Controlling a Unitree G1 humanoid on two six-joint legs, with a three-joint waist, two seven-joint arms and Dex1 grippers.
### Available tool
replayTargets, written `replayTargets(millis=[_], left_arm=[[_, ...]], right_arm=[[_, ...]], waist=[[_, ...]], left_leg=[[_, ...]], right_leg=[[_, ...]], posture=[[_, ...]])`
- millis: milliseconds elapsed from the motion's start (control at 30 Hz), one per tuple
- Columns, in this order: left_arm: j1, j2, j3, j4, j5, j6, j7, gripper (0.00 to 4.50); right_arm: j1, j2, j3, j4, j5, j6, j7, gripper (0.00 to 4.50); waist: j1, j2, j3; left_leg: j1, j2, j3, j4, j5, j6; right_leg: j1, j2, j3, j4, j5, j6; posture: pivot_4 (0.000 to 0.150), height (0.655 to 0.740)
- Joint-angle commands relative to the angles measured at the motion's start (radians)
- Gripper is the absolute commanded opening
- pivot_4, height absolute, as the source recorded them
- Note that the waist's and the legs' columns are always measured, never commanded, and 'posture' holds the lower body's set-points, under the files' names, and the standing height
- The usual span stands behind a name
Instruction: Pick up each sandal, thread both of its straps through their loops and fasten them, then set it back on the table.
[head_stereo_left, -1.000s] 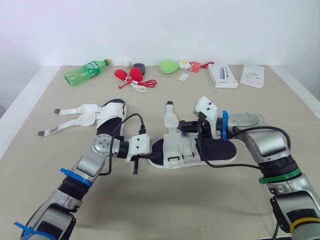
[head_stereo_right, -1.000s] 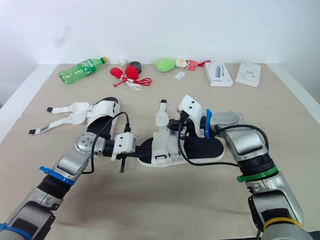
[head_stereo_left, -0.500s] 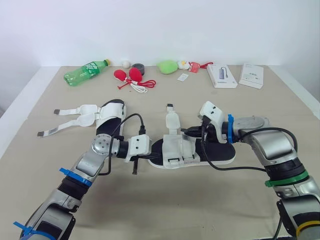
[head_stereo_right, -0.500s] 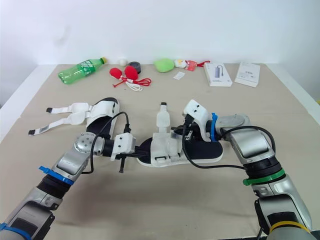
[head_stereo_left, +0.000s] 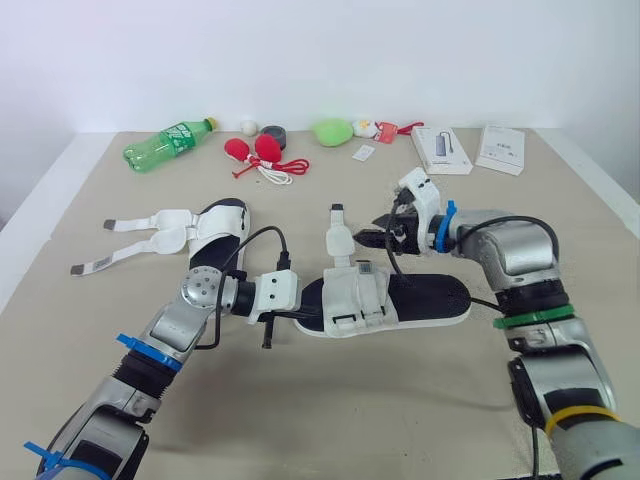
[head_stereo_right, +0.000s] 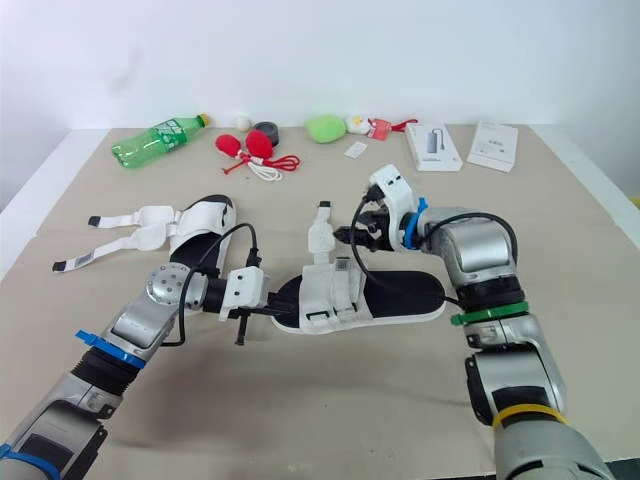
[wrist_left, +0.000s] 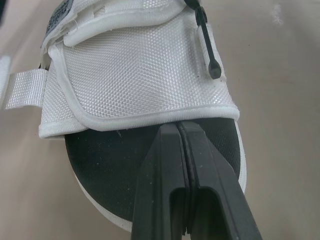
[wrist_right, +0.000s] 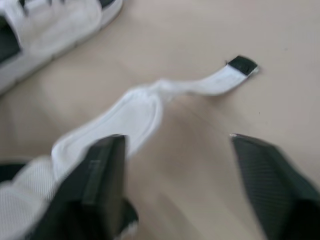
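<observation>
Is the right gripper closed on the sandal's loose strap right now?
No, the right gripper has its fingers wide apart, and the loose strap lies free ahead of them.

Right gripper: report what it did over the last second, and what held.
The right gripper drew back from over the white sandal with the black footbed, away from the robot. It is open at the sandal's loose white strap, holding nothing. The left gripper stayed shut at the toe; sandal and strap lie unchanged.
</observation>
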Motion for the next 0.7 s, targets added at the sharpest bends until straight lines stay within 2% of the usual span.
replayTargets(millis=[33,200,367,500,700], left_arm=[[0.019,0.014,-0.016,0.001,0.022,0.006,-0.014,0.0],[0.019,0.018,-0.015,0.0,0.023,0.006,-0.013,0.0],[0.018,0.018,-0.017,-0.002,0.023,0.008,-0.012,0.0],[0.019,0.015,-0.019,-0.007,0.023,0.01,-0.011,0.0],[0.02,0.017,-0.016,-0.01,0.025,0.011,-0.005,0.0]], right_arm=[[-0.057,0.032,-0.068,0.053,0.046,0.062,-0.02,4.43],[-0.107,0.08,-0.121,0.149,0.103,0.204,-0.026,4.43],[-0.193,0.163,-0.206,0.331,0.154,0.281,-0.062,4.43],[-0.251,0.222,-0.249,0.445,0.166,0.25,-0.079,4.43],[-0.333,0.271,-0.301,0.616,0.147,0.098,-0.119,4.43]], waist=[[0.0,0.0,0.0],[-0.001,0.0,0.0],[-0.006,0.0,0.0],[-0.011,0.0,0.0],[-0.012,0.0,0.0]], left_leg=[[0.0,0.0,0.0,0.0,0.0,0.0],[-0.001,0.0,0.0,0.0,0.0,0.0],[-0.001,0.0,0.0,0.0,0.0,0.0],[-0.001,0.0,0.0,0.0,0.0,0.0],[-0.002,0.0,0.0,-0.001,0.0,0.0]], right_leg=[[0.0,0.0,0.0,0.0,0.0,0.0],[-0.001,0.0,0.0,0.0,0.0,-0.001],[-0.001,0.0,0.0,0.0,0.001,-0.002],[-0.001,0.0,0.0,0.0,0.001,-0.002],[-0.002,0.0,-0.001,0.0,0.0,-0.001]], posture=[[0.15,0.74],[0.15,0.74],[0.15,0.74],[0.15,0.74],[0.15,0.74]])
